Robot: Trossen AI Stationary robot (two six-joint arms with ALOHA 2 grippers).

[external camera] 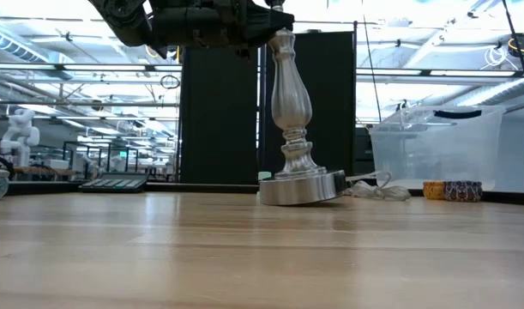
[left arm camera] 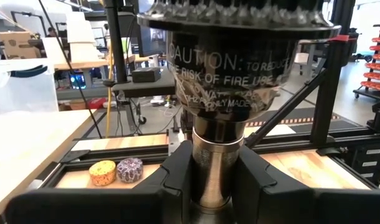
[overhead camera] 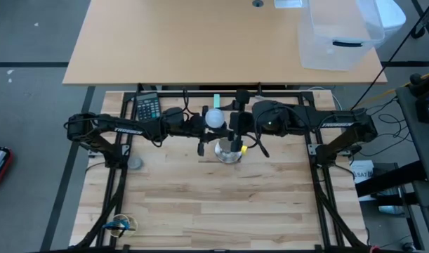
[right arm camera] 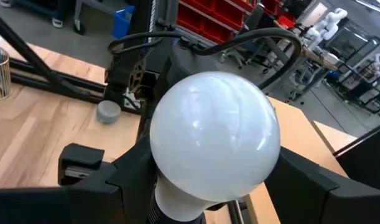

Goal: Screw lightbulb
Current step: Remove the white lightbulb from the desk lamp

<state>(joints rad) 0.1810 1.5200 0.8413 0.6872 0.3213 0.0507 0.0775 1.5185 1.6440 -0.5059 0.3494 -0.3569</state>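
My right hand (right arm camera: 208,186) is part open around the bulb's narrow neck, fingers either side, globe up, above the counter's (overhead camera: 200,204) middle, at the lamp's (external camera: 292,120) top. My left hand (left arm camera: 216,180) is closed on the lamp's metal stem just under the socket (left arm camera: 236,68), steadying it. I judge the screwing-in step is in hand; next I must turn the bulb squarely while the lamp stays braced.

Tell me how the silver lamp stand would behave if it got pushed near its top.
The lamp stand looks tall and slim on a small round base, so a high push would probably tip it. Its polished metal looks stiff, fairly heavy, possibly slippery. The left hand grips its neck, likely steadying it.
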